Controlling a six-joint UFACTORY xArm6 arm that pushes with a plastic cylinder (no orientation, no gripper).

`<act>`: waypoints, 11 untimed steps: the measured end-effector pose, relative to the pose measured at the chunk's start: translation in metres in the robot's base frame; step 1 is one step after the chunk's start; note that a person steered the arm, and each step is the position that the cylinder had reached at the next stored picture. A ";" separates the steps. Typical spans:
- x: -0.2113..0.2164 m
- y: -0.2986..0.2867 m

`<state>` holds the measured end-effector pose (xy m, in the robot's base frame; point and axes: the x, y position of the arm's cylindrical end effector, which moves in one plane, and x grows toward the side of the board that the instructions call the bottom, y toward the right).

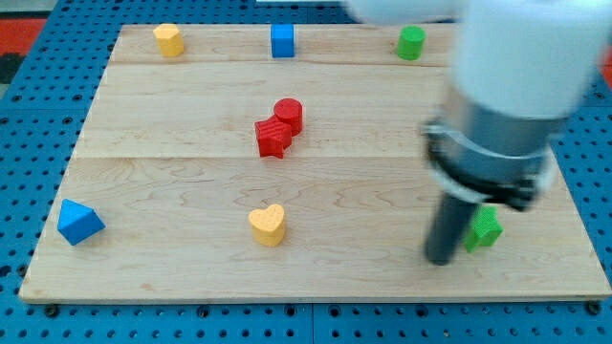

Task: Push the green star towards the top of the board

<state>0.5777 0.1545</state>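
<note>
The green star [486, 229] lies near the lower right of the wooden board [172, 172], partly hidden behind my rod. My tip [440, 258] rests on the board just to the left of the star and slightly below it, touching or almost touching it. The arm's large white and grey body covers the upper right of the view.
A yellow block [168, 39], a blue cube [282, 41] and a green cylinder [411, 43] stand along the top edge. A red cylinder [289, 115] touches a red star [273, 138] at centre. A yellow heart [268, 225] and a blue triangle [78, 222] lie lower left.
</note>
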 end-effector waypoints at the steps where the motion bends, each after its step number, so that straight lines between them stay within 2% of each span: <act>1: -0.036 -0.003; 2: -0.039 0.021; 3: -0.004 0.036; 4: -0.031 0.069; 6: -0.135 -0.049; 8: -0.123 -0.010; 9: -0.147 0.001; 10: -0.204 0.015; 11: -0.179 0.038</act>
